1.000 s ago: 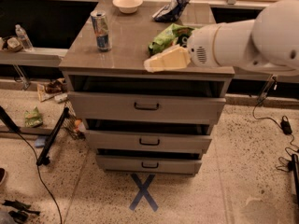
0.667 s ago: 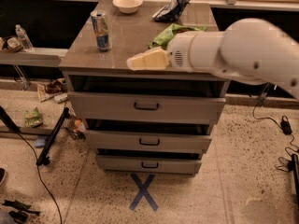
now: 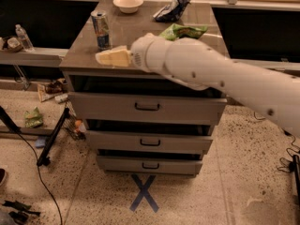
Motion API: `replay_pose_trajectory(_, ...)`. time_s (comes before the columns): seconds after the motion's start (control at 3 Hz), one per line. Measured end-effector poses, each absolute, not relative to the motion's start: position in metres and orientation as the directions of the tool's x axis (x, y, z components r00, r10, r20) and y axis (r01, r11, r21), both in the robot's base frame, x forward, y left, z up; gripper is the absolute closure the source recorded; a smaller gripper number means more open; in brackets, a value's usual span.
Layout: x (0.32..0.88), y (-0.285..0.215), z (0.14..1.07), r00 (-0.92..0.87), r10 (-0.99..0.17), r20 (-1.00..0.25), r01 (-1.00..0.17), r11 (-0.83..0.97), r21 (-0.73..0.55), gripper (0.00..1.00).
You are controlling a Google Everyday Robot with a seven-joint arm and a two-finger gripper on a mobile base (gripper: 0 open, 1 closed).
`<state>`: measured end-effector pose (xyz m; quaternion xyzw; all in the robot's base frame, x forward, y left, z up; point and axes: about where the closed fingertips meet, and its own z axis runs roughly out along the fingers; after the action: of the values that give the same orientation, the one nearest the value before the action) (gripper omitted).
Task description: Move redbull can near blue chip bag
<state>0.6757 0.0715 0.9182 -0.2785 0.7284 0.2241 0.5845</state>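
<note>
The redbull can (image 3: 101, 29) stands upright near the front left corner of the grey cabinet top (image 3: 136, 32). It is silver and blue with a silver top. The blue chip bag (image 3: 172, 8) lies wrinkled at the back of the top, right of centre. My gripper (image 3: 112, 57) is at the end of the white arm, low over the front left edge of the top. It sits just right of and in front of the can, apart from it.
A white bowl (image 3: 128, 3) sits at the back left. A green chip bag (image 3: 183, 31) lies behind my arm. Three drawers (image 3: 147, 107) stand slightly open below. A water bottle (image 3: 23, 37) is on a shelf to the left. Litter and a black stand lie on the floor.
My arm has swung left across the front of the cabinet top, bringing the gripper from beside the green bag to just beside the can. The can has not moved.
</note>
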Motion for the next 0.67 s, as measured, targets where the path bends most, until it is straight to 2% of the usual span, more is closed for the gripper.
replay_pose_trajectory(0.33, 0.7077, 0.1307, 0.9214, -0.074, -0.159, -0.985, -0.672, 0.737, -0.068, 0.0)
replay_pose_trajectory(0.67, 0.7077, 0.1297, 0.9215, -0.074, -0.159, -0.985, -0.671, 0.738, -0.068, 0.0)
